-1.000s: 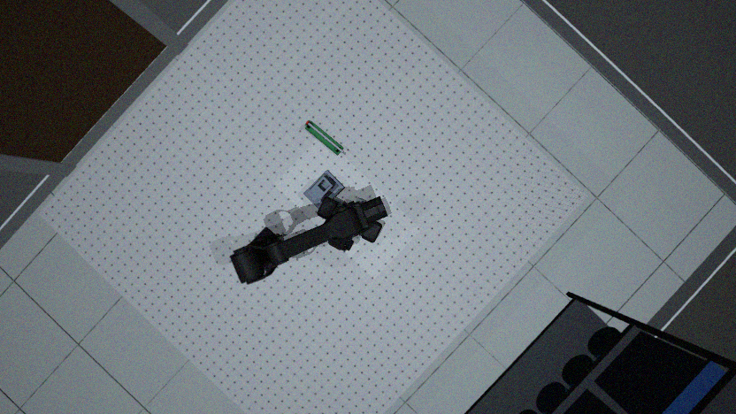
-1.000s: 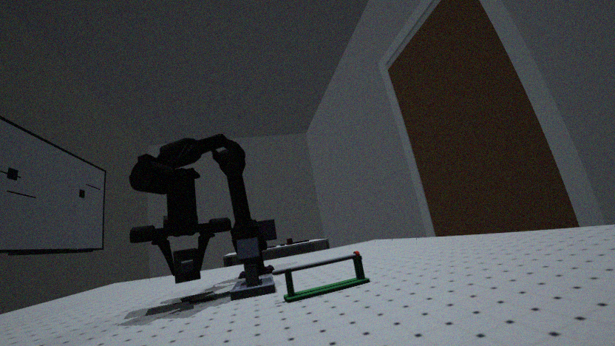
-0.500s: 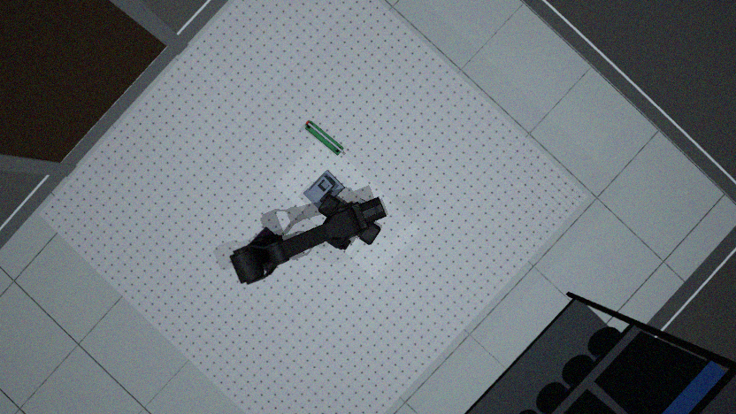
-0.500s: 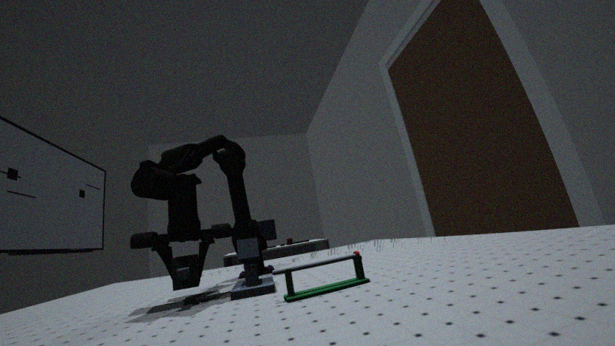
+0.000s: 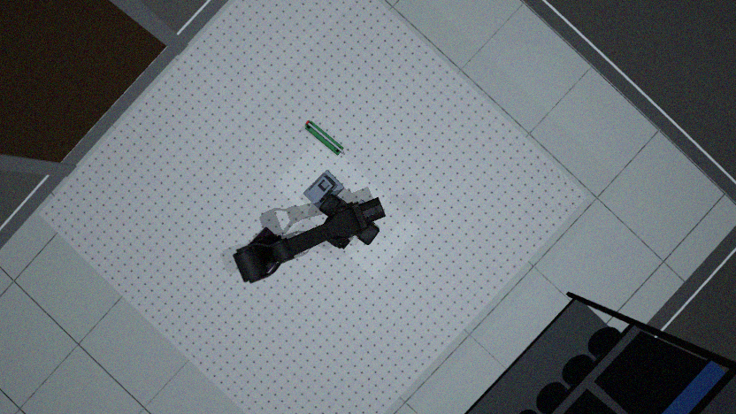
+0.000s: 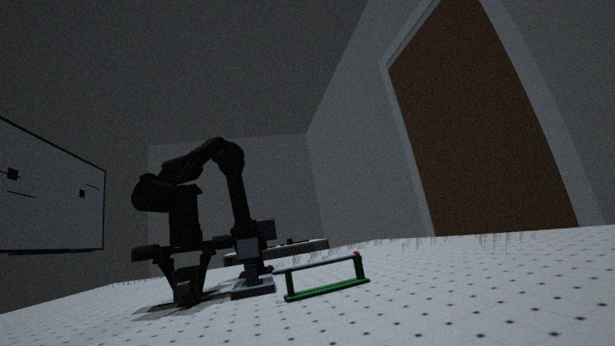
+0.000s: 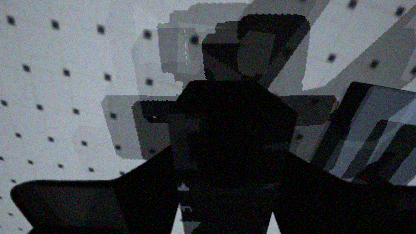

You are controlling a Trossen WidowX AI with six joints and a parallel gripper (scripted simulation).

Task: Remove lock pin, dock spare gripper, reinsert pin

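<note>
My gripper (image 6: 187,293) (image 7: 221,139) is shut on the black spare gripper (image 6: 188,277) (image 7: 232,117), which hangs between the fingers low over the table. Whether its underside touches cannot be told. The blue-grey mount (image 5: 312,195) (image 6: 253,290) (image 7: 390,105) stands beside it, at the right edge of the wrist view. Its square socket (image 5: 325,183) (image 6: 248,248) has no pin through it. The silver lock pin (image 5: 325,137) (image 6: 318,262) with a red end lies along the top of the green stand (image 6: 327,289). The arm hides much of the spare gripper from above.
The dotted white table (image 5: 437,154) (image 6: 451,292) carries everything. The green stand is beyond the mount from my gripper. The black arm (image 5: 309,239) (image 6: 238,193) rises behind the mount in the exterior view and arches over to the gripper. A dark rack (image 5: 550,329) stands off the table.
</note>
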